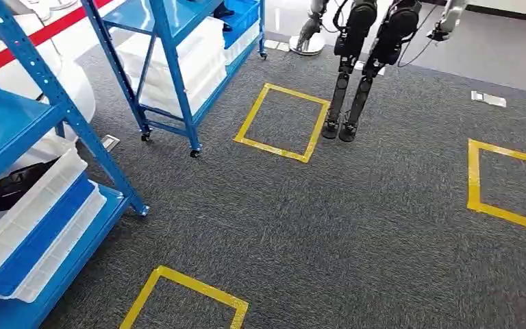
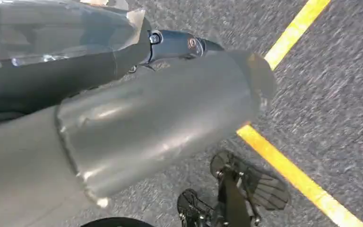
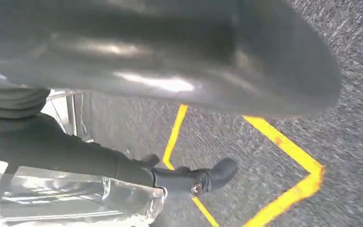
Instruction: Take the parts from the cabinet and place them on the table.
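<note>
Both hands are empty: the left hand (image 2: 123, 123) has dark fingers (image 2: 175, 45) and a clear plastic covering, and the right hand (image 3: 170, 56) does likewise (image 3: 75, 203). Blue shelving (image 1: 48, 89) with white bins (image 1: 27, 205) stands on grey carpet (image 1: 356, 226) marked with yellow tape squares (image 1: 281, 123); another robot's legs (image 1: 349, 82) stand beside one square.

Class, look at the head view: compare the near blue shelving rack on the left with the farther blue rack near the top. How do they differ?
1. The near rack is cut off by the picture's left edge; the farther rack shows castor wheels at its feet.
2. The near rack's bins include a blue one between white ones; the farther rack's lower bins look white.
Both have blue frames, hold stacked bins and stand on grey carpet.
</note>
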Robot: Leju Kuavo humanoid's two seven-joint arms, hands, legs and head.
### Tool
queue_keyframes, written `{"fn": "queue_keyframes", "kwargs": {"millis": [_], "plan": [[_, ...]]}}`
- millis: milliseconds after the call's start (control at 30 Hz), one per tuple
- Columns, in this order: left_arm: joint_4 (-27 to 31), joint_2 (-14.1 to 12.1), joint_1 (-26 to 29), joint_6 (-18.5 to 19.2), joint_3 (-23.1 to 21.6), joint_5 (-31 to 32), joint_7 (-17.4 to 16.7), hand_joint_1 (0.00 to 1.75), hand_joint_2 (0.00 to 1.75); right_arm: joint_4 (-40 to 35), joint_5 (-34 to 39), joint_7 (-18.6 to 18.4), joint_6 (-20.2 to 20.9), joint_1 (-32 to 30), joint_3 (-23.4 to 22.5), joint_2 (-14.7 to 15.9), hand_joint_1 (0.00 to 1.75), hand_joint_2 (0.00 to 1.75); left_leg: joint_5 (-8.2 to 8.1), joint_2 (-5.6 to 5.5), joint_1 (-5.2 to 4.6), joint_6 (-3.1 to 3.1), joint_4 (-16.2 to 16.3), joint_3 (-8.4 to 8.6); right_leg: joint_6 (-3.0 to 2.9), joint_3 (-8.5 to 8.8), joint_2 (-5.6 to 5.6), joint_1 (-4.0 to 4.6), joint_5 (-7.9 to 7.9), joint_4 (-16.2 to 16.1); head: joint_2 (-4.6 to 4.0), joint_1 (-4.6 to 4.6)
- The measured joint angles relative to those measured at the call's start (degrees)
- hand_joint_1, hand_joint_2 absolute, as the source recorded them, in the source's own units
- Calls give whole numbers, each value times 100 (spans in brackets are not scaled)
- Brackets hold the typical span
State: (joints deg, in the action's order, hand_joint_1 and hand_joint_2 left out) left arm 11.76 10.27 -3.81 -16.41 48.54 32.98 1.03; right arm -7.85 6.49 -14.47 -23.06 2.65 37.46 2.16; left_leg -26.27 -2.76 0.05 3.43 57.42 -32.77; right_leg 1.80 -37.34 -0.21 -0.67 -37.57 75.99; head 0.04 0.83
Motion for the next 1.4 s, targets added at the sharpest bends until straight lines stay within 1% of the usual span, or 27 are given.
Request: {"fn": "queue_keyframes", "kwargs": {"millis": [33, 100, 133, 167, 200, 400, 467, 500, 533, 567, 633, 667, 700, 833, 867, 900, 933, 1000, 1033, 1067, 1133, 1167, 1200, 1233, 1333, 1367, 1400], "plan": [[0, 0, 7, 7, 0, 0, 5, 0, 0, 0, 2, 0, -7, -7, 0, 0, 0, 0, 3, -94, 3, -5, 4, 11, 63, 97, 3, -9, 142, -228, 0, -2], [0, 7, 13, 13, 0, 0, 24, 0, 0, 0, 5, 0, -17, -9, 0, 2, 0, 0, 9, -271, 15, -30, 17, 27, 196, 590, 101, -52, 630, -1311, 0, -2], [0, 4, 12, 13, 0, 2, 35, 0, 0, 2, 4, 2, -20, -17, 0, 7, 0, 0, 8, -336, 18, -61, 29, 9, 224, 778, 347, -98, 785, -1760, 0, 2], [0, 2, 9, 13, 0, 2, 39, 0, 0, 4, 4, 4, -20, -20, 0, 2, 0, 0, -17, -395, -26, -115, 67, -9, 151, 750, 406, -47, 798, -1828, 0, 13], [0, 0, 8, 13, 0, 2, 44, 0, 0, 7, 2, 11, -26, -10, 0, 4, 0, 0, -4, -419, -22, -144, 64, -22, 88, 743, 327, -52, 815, -1832, 0, -2], [0, 0, 9, 13, 0, 2, 44, 0, 0, 5, 2, 11, -26, -7, 0, 2, 0, 0, -4, -429, -22, -149, 61, -29, 76, 743, 322, -48, 817, -1833, 0, -6], [0, -2, 35, 13, 0, 0, 46, 0, 0, 4, -6, 15, -28, 25, 0, 0, 0, 0, 15, -492, 2, -185, 33, -40, 17, 790, 259, -8, 814, -1825, 0, -4], [-2, -15, 66, -2, 2, -13, 48, 0, 0, 4, -52, 46, -31, 2, 2, -15, 0, 0, -397, 67, 5, -264, 605, -310, -147, 800, 16, -79, 867, -1864, 0, -77], [-2, -11, 60, -48, 13, -66, 59, 0, 0, 9, -92, 90, -26, -46, 7, 2, 0, 0, -897, 245, 48, -320, 1875, -903, -205, 789, -268, -26, 847, -1860, 0, -83], [-2, -11, 73, -57, 28, -81, 61, 0, 0, 9, -98, 94, -18, -41, 11, 2, 0, 0, -776, 261, 56, -320, 1757, -847, -210, 792, -331, -22, 842, -1860, 0, -83], [-2, -11, 78, -72, 63, -120, 64, 0, 0, 9, -105, 105, -15, -25, 28, 2, 0, 0, -294, 369, 56, -296, 822, -347, -211, 820, -470, -22, 822, -1861, 0, -85], [0, -11, 71, -81, 66, -127, 68, 0, 0, 9, -120, 109, -11, -15, 46, 2, 0, 0, -117, 626, 40, -256, 307, -52, -192, 849, -520, -10, 808, -1860, 0, -90], [0, -9, 48, -89, 70, -133, 70, 0, 0, 9, -127, 114, -9, -21, 50, 4, 0, 0, -162, 877, -20, -244, 108, 39, -151, 852, -566, 45, 775, -1845, 0, -92], [0, -2, 47, -109, 107, -136, 72, 0, 0, 9, -131, 120, 4, 29, 74, 4, 0, 0, -118, 524, -59, -132, 53, 12, -52, 932, -834, 85, 750, -1897, 0, -76], [-2, 29, 59, -109, 122, -129, 72, 0, 0, 9, -127, 120, 4, 25, 90, 11, 0, 0, -53, 470, 21, -84, -20, 76, -16, 888, -694, 61, 692, -1822, 0, -72], [0, 28, 55, -109, 138, -129, 88, 0, 0, 9, -120, 120, 9, 18, 101, 17, 0, 0, -29, 407, 16, -44, -41, 74, -39, 809, -338, 51, 558, -1608, 0, -39], [2, 17, 44, -112, 146, -127, 94, 0, 0, 9, -114, 120, 18, 2, 105, 17, 0, 0, -18, 344, 17, -28, -40, 59, -76, 621, -134, 26, 361, -1224, 0, -30], [2, 22, 33, -105, 146, -120, 114, 0, 0, 13, -85, 120, 33, -15, 107, 37, 0, 0, -11, 168, 14, -22, -37, 41, -92, 165, -20, 9, 4, -297, 0, -17], [2, 28, 42, -101, 148, -118, 129, 0, 0, 13, -77, 118, 44, -16, 109, 37, 0, 0, -9, 71, 13, -26, -34, 44, -50, 23, -5, 8, -31, -25, 0, -15], [2, 28, 49, -98, 149, -114, 138, 0, 0, 13, -68, 118, 46, -17, 109, 42, 0, 0, -8, -14, 16, -29, -31, 54, 0, 39, -4, -1, 55, -95, 0, -20], [2, 33, 61, -87, 149, -111, 147, 0, 0, 13, -48, 114, 46, -22, 109, 48, 0, 0, -10, -191, 34, -50, -19, 74, 149, 396, 34, -48, 482, -907, 0, -15], [2, 33, 62, -76, 149, -103, 155, 0, 0, 13, -48, 116, 42, -21, 109, 50, 0, 0, -14, -275, 47, -80, -3, 76, 211, 637, 169, -94, 723, -1467, 0, -15], [2, 26, 62, -63, 149, -101, 158, 0, 0, 15, -48, 114, 39, -45, 107, 46, 0, 0, -25, -327, 31, -132, 33, 41, 226, 734, 445, -135, 793, -1781, 0, 7], [2, 24, 55, -61, 149, -85, 160, 0, 0, 15, -48, 116, 33, -34, 107, 44, 0, 0, -45, -408, 6, -171, 66, 14, 131, 705, 354, -82, 823, -1794, 0, 11], [4, 13, 92, -61, 149, -57, 160, 0, 0, 13, -39, 118, 15, -2, 109, 31, 0, 0, -10, -520, 32, -223, 41, -19, -1, 770, 205, -80, 836, -1790, 0, -19], [2, -4, 101, -61, 149, -52, 160, 0, 0, 13, -28, 118, 13, 0, 109, 11, 0, 0, -38, -467, 56, -241, 88, -43, -55, 771, 126, -116, 870, -1808, 0, -15], [2, 7, 103, -61, 149, -52, 160, 0, 0, 15, -22, 116, 11, -12, 107, 13, 0, 0, -177, -88, 23, -261, 261, -112, -94, 765, 84, -97, 871, -1808, 0, -31]]}}
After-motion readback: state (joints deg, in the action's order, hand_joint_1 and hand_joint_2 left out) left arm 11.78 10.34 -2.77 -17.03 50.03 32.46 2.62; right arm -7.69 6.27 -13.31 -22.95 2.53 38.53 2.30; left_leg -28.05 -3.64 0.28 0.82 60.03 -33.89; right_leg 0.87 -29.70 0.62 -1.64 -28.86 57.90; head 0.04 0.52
